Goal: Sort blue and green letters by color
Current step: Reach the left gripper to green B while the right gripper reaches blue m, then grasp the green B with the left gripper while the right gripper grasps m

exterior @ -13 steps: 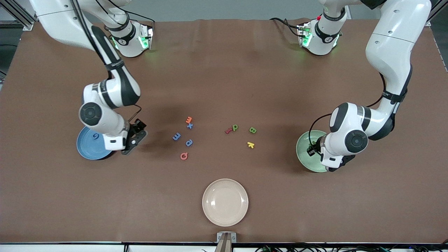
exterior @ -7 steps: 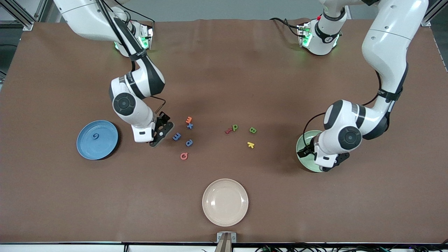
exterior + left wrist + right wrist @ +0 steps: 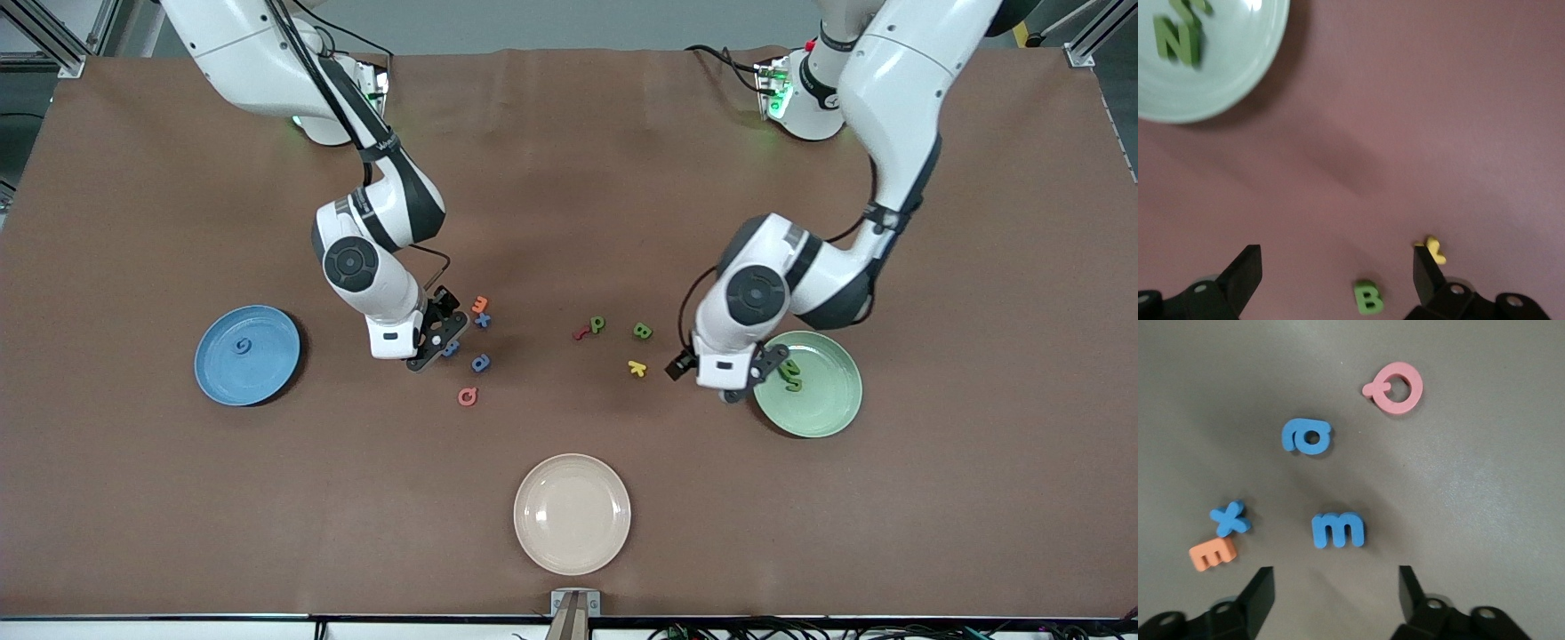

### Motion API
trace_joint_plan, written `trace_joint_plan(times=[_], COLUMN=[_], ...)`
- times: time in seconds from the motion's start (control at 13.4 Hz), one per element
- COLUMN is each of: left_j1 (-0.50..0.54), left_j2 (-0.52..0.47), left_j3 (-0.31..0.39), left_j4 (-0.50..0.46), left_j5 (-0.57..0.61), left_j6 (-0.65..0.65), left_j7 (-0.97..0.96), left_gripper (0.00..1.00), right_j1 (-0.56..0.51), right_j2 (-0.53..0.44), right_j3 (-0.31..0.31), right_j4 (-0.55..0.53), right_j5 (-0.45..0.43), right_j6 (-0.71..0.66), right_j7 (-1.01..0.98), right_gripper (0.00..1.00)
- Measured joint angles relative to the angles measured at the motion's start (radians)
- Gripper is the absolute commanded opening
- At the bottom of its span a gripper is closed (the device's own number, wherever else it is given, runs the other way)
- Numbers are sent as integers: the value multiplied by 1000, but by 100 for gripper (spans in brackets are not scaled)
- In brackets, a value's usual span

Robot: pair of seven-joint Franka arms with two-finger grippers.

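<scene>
From my station, the sort looks a little under half done. The blue plate (image 3: 247, 356), toward the right arm's end of the desk (image 3: 569, 178), holds one blue letter, a G (image 3: 242, 346). The green plate (image 3: 809, 384), toward the left arm's end, holds what I take to be two green letters: an N (image 3: 1178, 43) and a second piece (image 3: 1191, 8) cut off at the edge of the left wrist view, so I cannot name its shape.

Still loose on the desk are three blue letters: the blue M (image 3: 1338, 530), the blue A (image 3: 1306, 436) and the blue X (image 3: 1231, 519), which lies touching an orange letter (image 3: 1213, 555). Two green ones are also left, the green P (image 3: 597, 324), right beside a red letter (image 3: 581, 333), and the green B (image 3: 1367, 297). The pink letter (image 3: 1394, 387) and the yellow letter (image 3: 1432, 249) are not part of this job, and the cream plate (image 3: 573, 514), nearest the camera, holds nothing.

The right gripper (image 3: 1335, 593) hangs low over the blue M with its jaws spread wide and nothing between them. The left gripper (image 3: 1337, 275) is just off the green plate's rim, over bare desk near the green B, jaws fully spread and holding nothing. By my judgement five letters remain, the M and B being next
</scene>
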Motion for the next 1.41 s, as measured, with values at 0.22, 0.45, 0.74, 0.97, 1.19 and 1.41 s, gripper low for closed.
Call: trace_joint_plan(times=[0.22,0.45,0.74,0.97,1.19,1.41], left_j1=[-34,-53,-85,-95,-103,-104], left_j2=[10,11,11,26,61,95], left_j3=[2,1,1,1,1,2], left_j4=[0,0,-1,-14,-22,-23], left_j5=[0,0,0,0,0,0], left_j6=[19,41,50,59,89,110], left_j7=[-93,-154,-227,-270,-310,-321], left_gripper=[100,99,90,82,72,62], right_j1=[1,8,21,23,25,28], right_j2=[28,52,74,86,94,103], right_j3=[0,0,0,0,0,0], right_j4=[21,39,54,63,64,64], right_j5=[1,1,1,1,1,1], right_j6=[4,7,10,13,27,37], right_j7=[1,37,65,67,67,68], right_gripper=[68,68,67,67,66,60])
